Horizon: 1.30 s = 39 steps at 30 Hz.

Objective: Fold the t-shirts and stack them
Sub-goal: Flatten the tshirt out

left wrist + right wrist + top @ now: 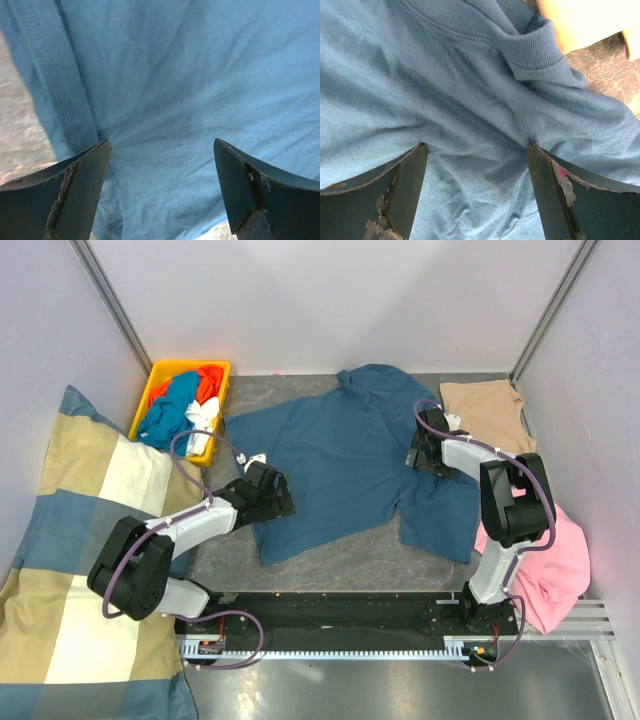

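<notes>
A large dark teal-blue t-shirt (345, 465) lies spread flat in the middle of the grey table. My left gripper (275, 495) is low over its left hem edge. In the left wrist view, this gripper (162, 145) is open, with teal cloth (190, 85) spanning the gap and both fingertips touching it. My right gripper (420, 455) rests on the shirt's right shoulder area. It (476, 147) is open too, its tips pressed into wrinkled cloth just below the ribbed collar (532, 50). A tan-beige t-shirt (485, 410) lies folded at the back right.
A yellow bin (150, 390) holding several crumpled garments stands at the back left. A big checked cushion (80, 540) fills the left side. Pink cloth (555, 560) is heaped at the right edge. Bare grey table (340, 560) shows in front of the teal shirt.
</notes>
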Motion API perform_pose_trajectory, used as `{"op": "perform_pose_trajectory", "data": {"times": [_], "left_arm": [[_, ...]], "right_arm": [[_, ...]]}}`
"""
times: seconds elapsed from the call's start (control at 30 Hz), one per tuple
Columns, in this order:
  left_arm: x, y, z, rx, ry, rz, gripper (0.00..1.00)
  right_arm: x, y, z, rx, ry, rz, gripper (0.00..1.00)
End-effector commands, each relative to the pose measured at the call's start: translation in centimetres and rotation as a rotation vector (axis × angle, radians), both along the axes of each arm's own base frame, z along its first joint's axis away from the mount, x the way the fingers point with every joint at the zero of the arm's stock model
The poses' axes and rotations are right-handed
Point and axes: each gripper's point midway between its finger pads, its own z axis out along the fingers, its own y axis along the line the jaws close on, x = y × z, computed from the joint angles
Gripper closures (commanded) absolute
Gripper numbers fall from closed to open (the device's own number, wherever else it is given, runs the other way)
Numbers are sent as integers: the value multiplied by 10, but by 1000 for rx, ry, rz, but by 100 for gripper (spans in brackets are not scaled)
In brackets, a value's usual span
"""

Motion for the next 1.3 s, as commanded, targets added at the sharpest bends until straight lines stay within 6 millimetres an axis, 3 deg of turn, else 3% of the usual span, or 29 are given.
{"op": "perform_pose_trajectory", "data": {"times": [0.0, 0.17, 0.3, 0.4, 0.6, 0.73, 0.8, 0.93, 1.0, 1.27], "left_arm": [[-21, 39, -3, 144, 48, 104, 7], [-39, 69, 13, 206, 24, 194, 8], [-50, 83, 19, 200, 17, 262, 10], [-49, 82, 38, 149, -33, 287, 12], [-24, 65, 89, 46, -180, 251, 12], [8, 28, 120, -67, -290, 121, 13], [19, 15, 125, -95, -309, 77, 14], [44, -13, 119, -124, -293, 1, 14], [54, -22, 101, -112, -254, -14, 14], [76, -49, 56, -96, -160, -56, 14]], "right_arm": [[-47, -14, -36, -59, 207, 19, 12], [-47, -15, -36, -60, 208, 18, 12], [-49, -15, -38, -59, 212, 20, 11], [-49, -15, -37, -60, 210, 22, 11], [-48, -14, -35, -56, 206, 21, 11], [-48, -13, -35, -50, 203, 20, 11], [-48, -12, -34, -42, 203, 23, 11], [-49, -4, -24, -7, 188, 41, 11], [-48, 1, -8, 9, 150, 52, 10], [-44, 43, 87, 97, -71, 176, 9]]}}
